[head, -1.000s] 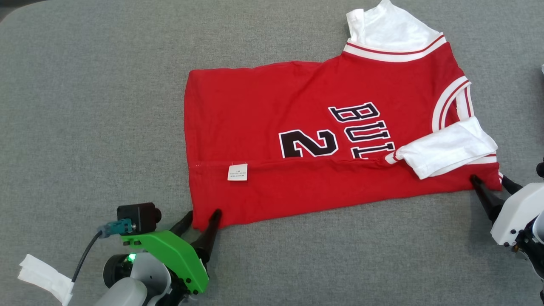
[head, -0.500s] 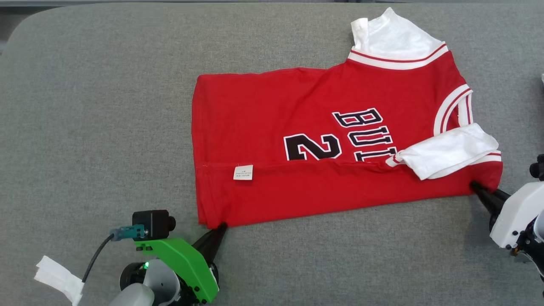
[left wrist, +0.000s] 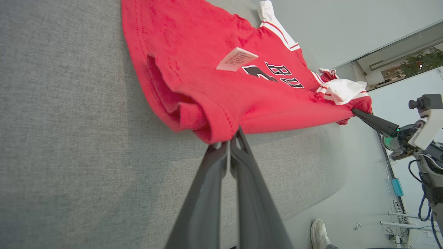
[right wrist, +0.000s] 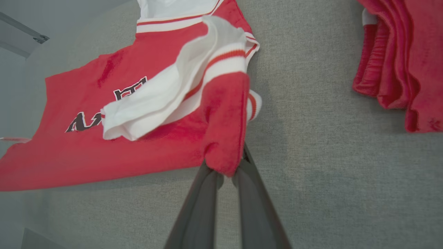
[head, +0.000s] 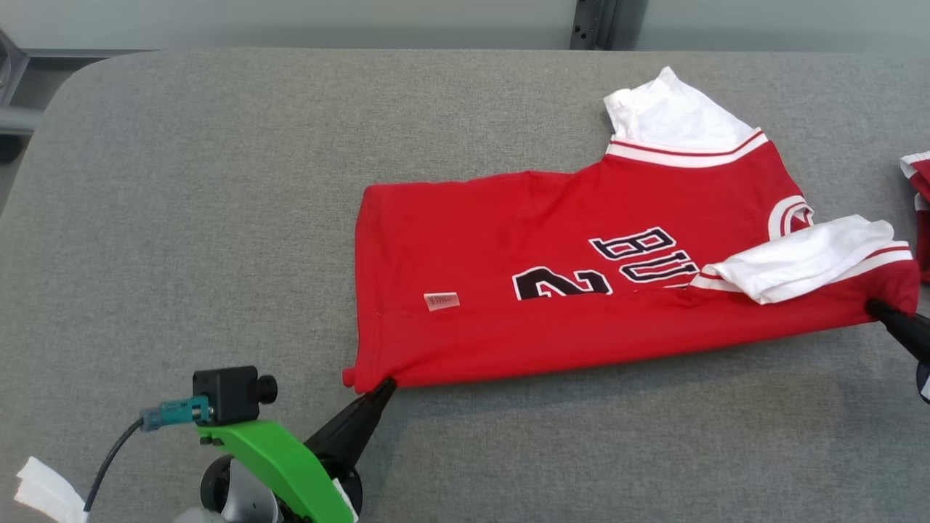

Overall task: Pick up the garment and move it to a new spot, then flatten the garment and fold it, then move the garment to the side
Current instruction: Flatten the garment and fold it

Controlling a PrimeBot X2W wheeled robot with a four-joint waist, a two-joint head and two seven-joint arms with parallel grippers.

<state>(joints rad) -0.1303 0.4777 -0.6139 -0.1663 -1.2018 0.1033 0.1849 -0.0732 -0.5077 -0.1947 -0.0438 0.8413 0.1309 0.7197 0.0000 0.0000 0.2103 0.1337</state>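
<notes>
The garment (head: 552,290) is a red jersey with white sleeves and black lettering, lying sideways on the grey table, its near long edge raised off the cloth. My left gripper (head: 389,383) is shut on its near hem corner (left wrist: 216,133). At the right edge, my right gripper (head: 875,309) is shut on the red shoulder corner (right wrist: 223,162) under the folded white sleeve (head: 806,258). A small label (head: 442,301) stands up from the fabric.
The grey padded table (head: 182,218) stretches wide to the left and behind the jersey. A second folded red cloth pile (right wrist: 405,65) lies just right of my right gripper. A white scrap (head: 43,494) sits at the lower left. A person's shoe (left wrist: 318,231) stands on the floor.
Both grippers have closed on the garment's near corners and lifted that edge. The camera has tilted, so the table's far edge and the other red pile have come into view.
</notes>
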